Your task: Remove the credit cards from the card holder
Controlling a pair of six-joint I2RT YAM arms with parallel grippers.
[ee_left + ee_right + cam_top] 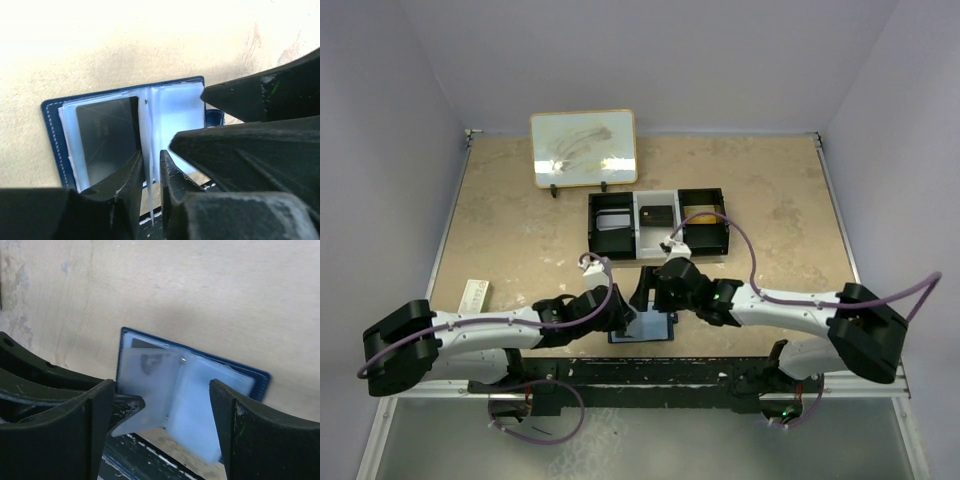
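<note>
Lying open right at the table's near edge is the card holder [645, 329], with a dark card [107, 135] showing in one pocket. The left gripper [150, 160] is slightly open around one clear sleeve page [149, 135], and the right gripper [161, 386] sits spread wide over the holder. Farther back is a black three-compartment tray [658, 222], then a whiteboard [584, 148].

card holder [197, 390] | navy, open | pale sleeve raised | table [780, 200] near edge
</note>
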